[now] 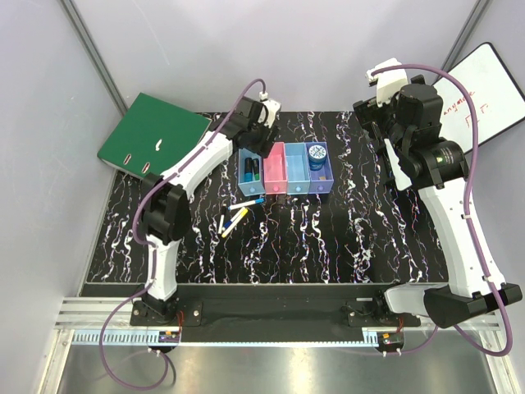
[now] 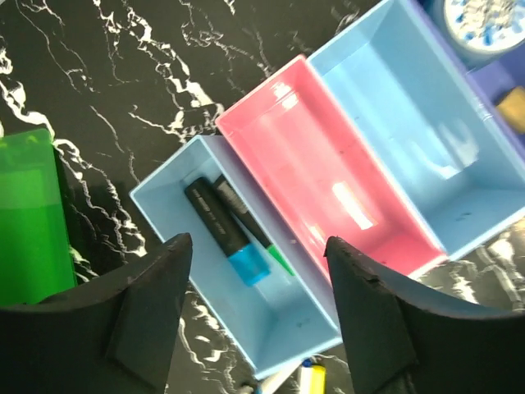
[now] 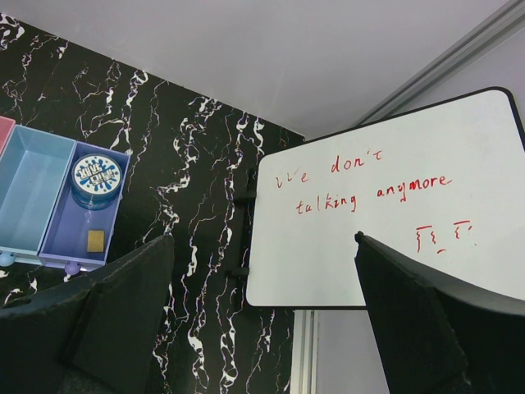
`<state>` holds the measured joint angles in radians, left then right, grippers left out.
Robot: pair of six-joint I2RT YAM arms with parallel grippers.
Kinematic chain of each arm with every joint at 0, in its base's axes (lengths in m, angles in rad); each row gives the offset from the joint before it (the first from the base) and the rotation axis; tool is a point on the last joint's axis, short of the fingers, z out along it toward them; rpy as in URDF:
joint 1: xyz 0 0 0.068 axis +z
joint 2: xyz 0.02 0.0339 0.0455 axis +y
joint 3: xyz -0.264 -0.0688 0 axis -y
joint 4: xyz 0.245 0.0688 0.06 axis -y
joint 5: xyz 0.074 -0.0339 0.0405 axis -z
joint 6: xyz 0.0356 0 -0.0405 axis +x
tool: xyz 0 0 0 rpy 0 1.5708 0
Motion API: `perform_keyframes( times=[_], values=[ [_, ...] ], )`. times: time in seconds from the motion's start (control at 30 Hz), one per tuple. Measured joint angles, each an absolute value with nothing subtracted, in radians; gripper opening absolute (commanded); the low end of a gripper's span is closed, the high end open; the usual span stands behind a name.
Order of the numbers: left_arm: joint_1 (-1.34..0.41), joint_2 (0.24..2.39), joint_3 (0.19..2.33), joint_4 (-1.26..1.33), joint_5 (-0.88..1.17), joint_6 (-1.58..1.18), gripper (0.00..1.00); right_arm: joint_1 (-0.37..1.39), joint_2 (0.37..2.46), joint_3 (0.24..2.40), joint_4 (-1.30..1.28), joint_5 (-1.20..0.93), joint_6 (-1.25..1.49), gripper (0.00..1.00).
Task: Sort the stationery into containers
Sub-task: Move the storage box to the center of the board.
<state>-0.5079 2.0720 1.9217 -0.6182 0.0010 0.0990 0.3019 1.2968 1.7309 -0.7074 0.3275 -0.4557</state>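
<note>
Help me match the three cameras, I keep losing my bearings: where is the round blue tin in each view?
Top external: the round blue tin sits in the far end of the purple bin, at the right end of the row.
Left wrist: the tin is cut off at the top right corner.
Right wrist: it is at the left, in the bin's upper end.
Shared landmark: the purple bin.

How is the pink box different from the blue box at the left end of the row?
The pink translucent plastic bin is empty; the left-end light blue plastic bin holds two dark markers. One is pink, the other light blue. Both are open rectangular bins, joined side by side.
</note>
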Motion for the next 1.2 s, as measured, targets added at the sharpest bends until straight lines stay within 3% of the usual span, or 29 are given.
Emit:
perform_keyframes(
  times=[0.27, 0.57, 0.7, 0.83, 0.9, 0.93, 1.03, 1.2],
  values=[
    [-0.506, 2.094, 1.918, -0.638, 0.068, -0.093, 0.8, 0.302, 1.297, 1.731, -0.707, 0.327, -0.456, 1.0],
    [-0.514, 2.206, 1.889, -0.657, 0.102, -0.178, 0.75, 0.302, 1.297, 1.728, -0.707, 0.327, -0.456, 1.0],
    [-0.517, 2.241, 1.89, -0.659, 0.102, -0.189, 0.59, 0.302, 1.297, 1.724, -0.707, 0.327, -0.456, 1.0],
    [-0.517, 2.257, 1.9, -0.658, 0.101, -0.19, 0.3, 0.302, 1.297, 1.723, -0.707, 0.327, -0.456, 1.0],
    [-0.516, 2.26, 1.903, -0.661, 0.095, -0.19, 0.22, 0.302, 1.297, 1.723, -0.707, 0.327, -0.456, 1.0],
    [-0.514, 2.262, 1.903, -0.659, 0.097, -0.195, 0.09, 0.302, 1.297, 1.723, -0.707, 0.327, -0.456, 1.0],
    [-0.512, 2.262, 1.909, -0.654, 0.075, -0.216, 0.0, 0.302, 1.297, 1.723, -0.707, 0.327, -0.456, 1.0],
    [-0.521, 2.269, 1.914, -0.673, 0.08, -0.163, 0.0, 0.302, 1.297, 1.723, -0.707, 0.327, -0.456, 1.0]
  ],
)
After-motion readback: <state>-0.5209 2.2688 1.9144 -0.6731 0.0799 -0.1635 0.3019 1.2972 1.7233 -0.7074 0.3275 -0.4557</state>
